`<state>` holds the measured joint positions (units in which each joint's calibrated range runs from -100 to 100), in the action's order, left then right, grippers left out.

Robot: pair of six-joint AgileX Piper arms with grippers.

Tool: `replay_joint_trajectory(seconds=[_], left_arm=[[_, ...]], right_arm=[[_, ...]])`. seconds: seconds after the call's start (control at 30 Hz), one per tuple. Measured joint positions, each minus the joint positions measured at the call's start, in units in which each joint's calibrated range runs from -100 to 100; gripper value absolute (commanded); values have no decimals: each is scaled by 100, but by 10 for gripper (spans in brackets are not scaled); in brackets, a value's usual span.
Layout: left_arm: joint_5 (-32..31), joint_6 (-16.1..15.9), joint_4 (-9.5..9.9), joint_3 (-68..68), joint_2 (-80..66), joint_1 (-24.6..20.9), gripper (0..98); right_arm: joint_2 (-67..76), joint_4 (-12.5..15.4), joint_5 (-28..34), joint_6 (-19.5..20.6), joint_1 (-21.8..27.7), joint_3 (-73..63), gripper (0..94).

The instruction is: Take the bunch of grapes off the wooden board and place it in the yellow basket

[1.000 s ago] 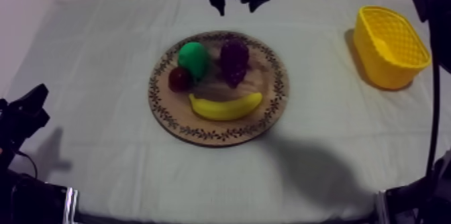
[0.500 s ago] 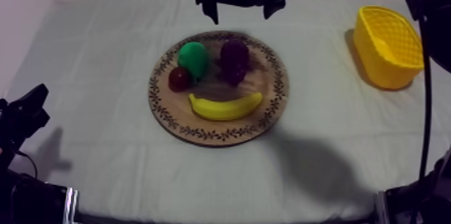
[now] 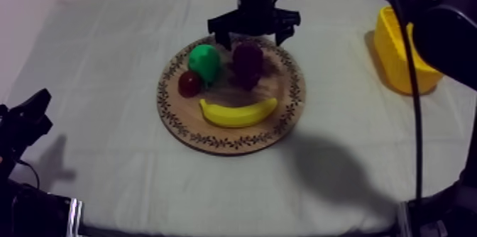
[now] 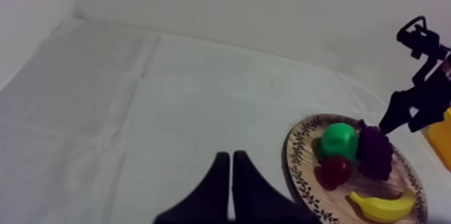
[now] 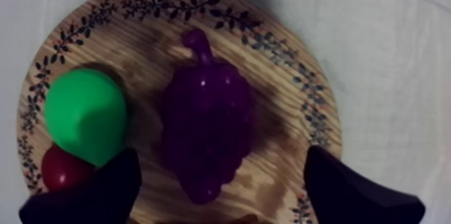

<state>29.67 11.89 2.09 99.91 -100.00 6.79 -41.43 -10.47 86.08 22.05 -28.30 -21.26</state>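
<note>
Top view: the right jaws are spread and hang over the far rim of the wooden board (image 3: 213,141) on the table (image 3: 99,55). The bunch of grapes (image 3: 248,63) lies on the board just nearer than the jaws, in line with the gap between them. The pear (image 3: 204,62), small red fruit (image 3: 189,82) and banana (image 3: 239,113) lie to one side of or nearer than the grapes, and the yellow basket (image 3: 388,41) stands well apart from the jaws. Left wrist view: the left jaws are pressed together into a narrow wedge over bare cloth, beside the board and well apart from the grapes. Right wrist view: the grapes lie centred between the spread jaws, touching neither finger, stem pointing away. One finger (image 5: 90,190) overlaps the pear and small red fruit.
</note>
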Motion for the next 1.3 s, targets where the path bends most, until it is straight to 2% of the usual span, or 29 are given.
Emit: replay_joint_trajectory(seconds=[0.53,0.6,0.73,0.83,0.97,1.3], left_arm=[[-7,0,0,0,0,0,1],[-7,0,0,0,0,0,1],[-1,0,0,0,0,0,1],[-1,0,0,0,0,0,1],[-1,2,0,0,0,0,1],[-1,3,0,0,0,0,1]], right_arm=[[-959,116,-662,-91,69,-201,676],[-1027,122,-778,-120,77,-214,612],[-1071,122,-906,-121,79,-229,405],[-1071,122,-1026,-121,81,-229,310],[-991,95,-1047,-121,67,-155,274],[-45,-132,-1032,-117,49,495,267]])
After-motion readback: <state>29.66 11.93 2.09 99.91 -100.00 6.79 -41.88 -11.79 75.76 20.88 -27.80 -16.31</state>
